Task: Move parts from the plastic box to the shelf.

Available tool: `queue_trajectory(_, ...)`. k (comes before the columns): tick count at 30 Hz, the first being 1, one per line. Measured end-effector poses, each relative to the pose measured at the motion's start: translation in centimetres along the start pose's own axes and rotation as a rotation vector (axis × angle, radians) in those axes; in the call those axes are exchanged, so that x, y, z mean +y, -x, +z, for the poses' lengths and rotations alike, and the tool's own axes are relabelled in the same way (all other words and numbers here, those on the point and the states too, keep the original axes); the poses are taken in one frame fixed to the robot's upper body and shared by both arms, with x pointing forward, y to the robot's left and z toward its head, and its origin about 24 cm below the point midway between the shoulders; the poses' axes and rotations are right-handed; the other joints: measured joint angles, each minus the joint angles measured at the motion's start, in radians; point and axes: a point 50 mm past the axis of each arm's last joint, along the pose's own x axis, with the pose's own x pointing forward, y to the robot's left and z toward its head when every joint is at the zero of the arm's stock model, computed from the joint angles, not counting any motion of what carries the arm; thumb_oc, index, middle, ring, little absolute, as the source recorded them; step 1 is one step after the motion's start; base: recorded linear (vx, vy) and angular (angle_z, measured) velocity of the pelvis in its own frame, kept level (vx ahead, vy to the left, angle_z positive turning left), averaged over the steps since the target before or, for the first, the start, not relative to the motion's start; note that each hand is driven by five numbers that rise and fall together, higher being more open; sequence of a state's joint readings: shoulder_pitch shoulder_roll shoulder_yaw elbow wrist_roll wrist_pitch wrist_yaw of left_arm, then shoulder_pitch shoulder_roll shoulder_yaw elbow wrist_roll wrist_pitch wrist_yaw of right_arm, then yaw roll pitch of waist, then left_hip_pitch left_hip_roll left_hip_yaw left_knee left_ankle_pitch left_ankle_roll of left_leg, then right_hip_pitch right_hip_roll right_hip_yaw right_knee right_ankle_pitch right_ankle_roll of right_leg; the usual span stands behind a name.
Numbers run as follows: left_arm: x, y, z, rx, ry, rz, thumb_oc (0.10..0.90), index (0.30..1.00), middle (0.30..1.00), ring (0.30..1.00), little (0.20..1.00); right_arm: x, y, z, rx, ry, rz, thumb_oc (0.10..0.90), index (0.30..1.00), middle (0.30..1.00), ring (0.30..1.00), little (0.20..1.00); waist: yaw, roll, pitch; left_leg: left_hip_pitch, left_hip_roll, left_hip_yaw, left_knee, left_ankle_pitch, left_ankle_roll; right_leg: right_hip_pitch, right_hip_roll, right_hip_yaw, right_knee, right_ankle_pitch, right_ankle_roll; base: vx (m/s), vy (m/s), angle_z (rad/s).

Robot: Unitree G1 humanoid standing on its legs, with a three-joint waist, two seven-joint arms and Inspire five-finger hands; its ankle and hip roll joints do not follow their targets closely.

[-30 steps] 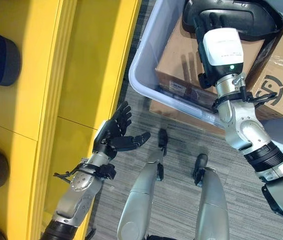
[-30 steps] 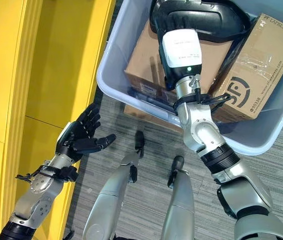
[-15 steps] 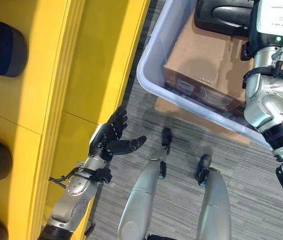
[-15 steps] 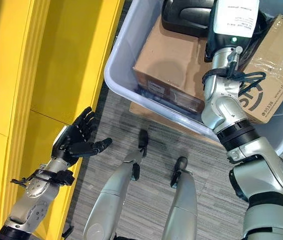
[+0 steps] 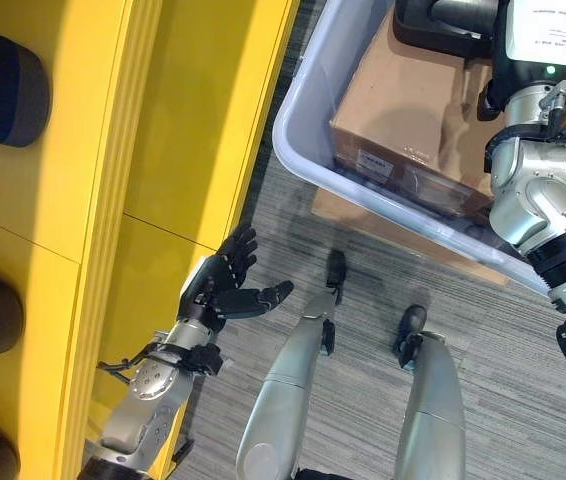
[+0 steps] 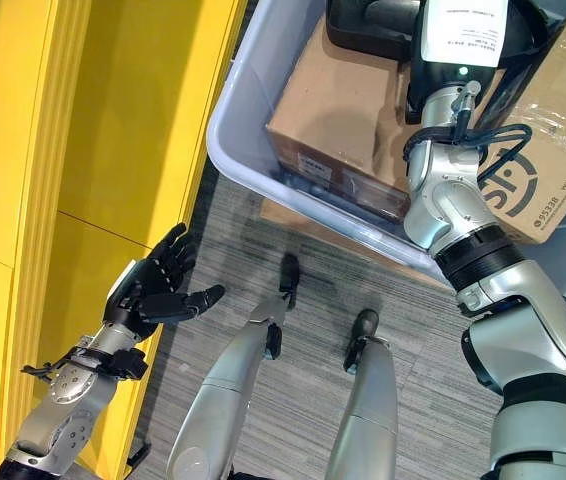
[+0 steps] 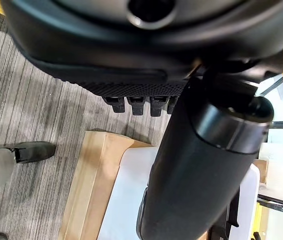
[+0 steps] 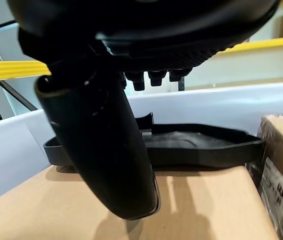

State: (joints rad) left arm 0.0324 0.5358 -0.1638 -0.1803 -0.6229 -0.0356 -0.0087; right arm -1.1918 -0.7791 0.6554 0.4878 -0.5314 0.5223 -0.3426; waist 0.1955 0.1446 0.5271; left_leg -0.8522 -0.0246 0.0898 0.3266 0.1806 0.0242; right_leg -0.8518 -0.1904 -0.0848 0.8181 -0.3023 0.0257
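Left hand point(image 5: 221, 288): you see it low at about 7 o'clock, fingers spread and relaxed, palm turned inward, holding nothing, just beside the yellow shelf point(image 5: 173, 130).
Right hand point(image 8: 101, 130): your right arm reaches up to 1 o'clock over the plastic box point(image 5: 308, 115). In its wrist view the thumb stands out over the brown cardboard box point(image 6: 338, 110) and the fingers show as short stubs; you cannot tell from this whether they are released or clenched.
Black part point(image 8: 191, 145): a flat, dark moulded piece lying on top of the brown cardboard box inside the plastic box, at the far end, just past the right hand. You cannot tell whether the hand touches it.
Second carton point(image 6: 553, 130): printed, tape-wrapped, at 2 o'clock in the plastic box, beside the brown cardboard box.
Shelf contents: dark rounded parts point(image 5: 3, 85) sit in the shelf at 10 o'clock.
Floor point(image 5: 293, 260): grey striped carpet between shelf and box.
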Motion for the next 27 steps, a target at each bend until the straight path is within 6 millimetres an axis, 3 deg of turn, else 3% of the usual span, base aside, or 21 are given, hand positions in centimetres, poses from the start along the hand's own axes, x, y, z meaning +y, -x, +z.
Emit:
queue_trajectory(6,0.0,-0.1,0.3,-0.019,-0.003,0.000,0.900,1.000,1.000,1.000,1.000,0.7,-0.1,-0.6,0.045,-0.034,0.044,0.900,1.000,1.000,1.000,1.000,0.003,0.000,0.000,-0.016,-0.001,-0.014,0.000,-0.002,-0.007,-0.011,0.001,-0.009,0.007,-0.010,-0.014,0.01,0.002,0.05)
queue_trajectory(11,0.0,-0.2,0.3,-0.019,-0.008,-0.005,0.900,1.000,1.000,1.000,1.000,-2.0,-1.5,0.0,0.028,-0.057,-0.041,0.900,1.000,1.000,1.000,1.000,0.001,0.000,0.000,-0.145,-0.001,-0.022,0.126,-0.029,-0.011,-0.125,-0.009,-0.005,0.115,-0.036,-0.029,-0.01,0.007,0.06)
queue_trajectory(23,0.0,0.1,-0.1,-0.013,-0.009,-0.007,0.900,1.000,1.000,1.000,1.000,-2.9,-3.0,-1.2,0.084,-0.097,0.023,0.900,1.000,1.000,1.000,1.000,0.007,0.004,-0.002,-0.181,-0.026,-0.074,0.137,-0.042,-0.019,-0.156,0.005,0.003,0.133,-0.034,-0.034,0.01,-0.015,0.03)
queue_trajectory(26,0.1,0.2,-0.1,-0.012,-0.012,-0.009,0.900,1.000,1.000,1.000,1.000,-3.7,-3.5,-1.5,0.090,-0.107,0.032,0.900,1.000,1.000,1.000,1.000,0.007,0.004,-0.003,-0.187,-0.027,-0.076,0.142,-0.043,-0.020,-0.159,0.005,0.000,0.134,-0.036,-0.034,0.04,-0.019,0.03)
queue_trajectory(27,0.3,0.2,0.1,-0.007,-0.030,-0.014,0.900,1.000,1.000,1.000,1.000,-4.8,-4.0,-1.8,0.096,-0.122,0.031,0.900,1.000,1.000,1.000,1.000,0.007,0.004,-0.003,-0.201,-0.031,-0.084,0.152,-0.043,-0.020,-0.169,0.004,0.001,0.143,-0.041,-0.037,0.04,-0.026,0.04)
